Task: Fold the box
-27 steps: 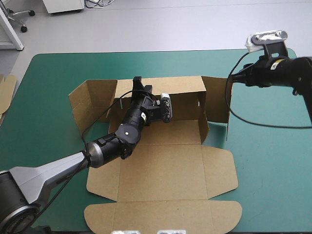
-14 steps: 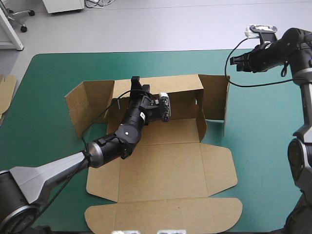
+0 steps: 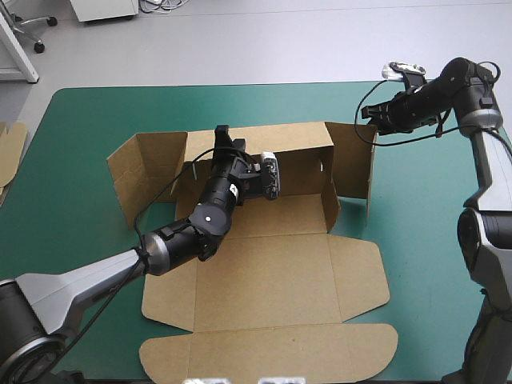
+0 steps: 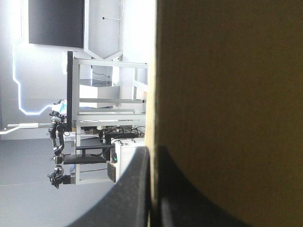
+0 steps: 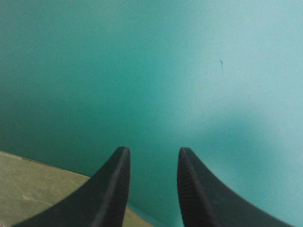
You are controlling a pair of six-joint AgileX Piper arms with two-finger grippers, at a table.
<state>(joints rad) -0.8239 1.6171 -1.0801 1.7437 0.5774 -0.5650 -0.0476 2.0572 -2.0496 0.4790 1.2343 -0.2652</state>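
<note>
The brown box [image 3: 264, 280] lies partly folded in the middle of the table, its back wall [image 3: 292, 144] raised and its lid flat toward the near edge. My left gripper [image 3: 224, 134] is shut on the back wall's top edge near its left end. In the left wrist view the board [image 4: 227, 94] fills one side, its edge pinched between the black fingers [image 4: 135, 189]. My right gripper [image 3: 370, 118] hovers at the far top corner of the raised right side flap [image 3: 356, 164]. It is open [image 5: 152, 150] over teal-green cover, with a corner of board [image 5: 38, 189] beside it.
The left side flap [image 3: 148, 168] stands raised and splayed outward. An edge of more brown board [image 3: 10, 148] shows at the table's left edge. The table's far edge [image 3: 240, 85] runs just beyond the box.
My right arm has swung in toward the box from the far right, ending at the right side flap's top corner. That flap stands as upright as before. The left arm has not moved.
</note>
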